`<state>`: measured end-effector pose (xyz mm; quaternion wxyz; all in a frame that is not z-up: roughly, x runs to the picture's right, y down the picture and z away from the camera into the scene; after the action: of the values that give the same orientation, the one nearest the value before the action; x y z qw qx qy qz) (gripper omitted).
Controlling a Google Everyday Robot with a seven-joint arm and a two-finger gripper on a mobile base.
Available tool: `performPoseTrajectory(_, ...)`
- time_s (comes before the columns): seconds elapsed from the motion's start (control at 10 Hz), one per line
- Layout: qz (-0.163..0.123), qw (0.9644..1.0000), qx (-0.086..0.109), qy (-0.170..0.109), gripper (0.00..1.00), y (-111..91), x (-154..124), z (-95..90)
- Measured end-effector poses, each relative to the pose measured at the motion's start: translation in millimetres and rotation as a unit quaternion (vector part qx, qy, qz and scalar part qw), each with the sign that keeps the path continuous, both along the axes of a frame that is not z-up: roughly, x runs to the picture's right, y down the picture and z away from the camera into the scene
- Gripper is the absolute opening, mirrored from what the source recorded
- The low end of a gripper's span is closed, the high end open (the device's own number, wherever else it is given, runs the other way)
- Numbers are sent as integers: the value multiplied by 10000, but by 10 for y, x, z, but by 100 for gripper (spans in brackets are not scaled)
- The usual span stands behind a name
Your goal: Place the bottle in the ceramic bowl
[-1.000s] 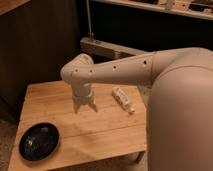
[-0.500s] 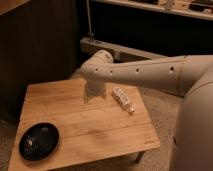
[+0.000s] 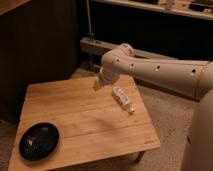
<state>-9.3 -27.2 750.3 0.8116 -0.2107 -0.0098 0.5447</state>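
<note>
One bottle [image 3: 123,99], one ceramic bowl [image 3: 40,141] — gripper [image 3: 98,85] above table [image 3: 90,125], near bottle.

Glossy bowl [image 3: 39,141] (matt wooden table [image 3: 85,120])

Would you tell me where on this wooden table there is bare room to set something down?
The widest bare patch of the table is the middle and front right, between the black bowl and the bottle. The back left corner is bare. It is crowded at the back right, where the gripper hovers beside the bottle.
</note>
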Motion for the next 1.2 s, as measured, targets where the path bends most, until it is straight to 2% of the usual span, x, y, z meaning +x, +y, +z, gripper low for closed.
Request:
performPoseTrajectory(0.3, -121, 9999, 48, 89, 65, 13, -53, 4)
performPoseTrajectory(0.5, -302, 9992, 196, 176, 65, -120, 43, 99)
performPoseTrajectory(0.7, -504, 9981, 310, 174, 65, -354, 202, 256)
performPoseTrajectory(0.8, -597, 9976, 312, 166, 65, -553, 405, 405)
performPoseTrajectory(1.0, -722, 9971, 226, 110, 65, -792, 667, 600)
performPoseTrajectory(1.2, -870, 9962, 47, 0, 65, -913, 989, 742)
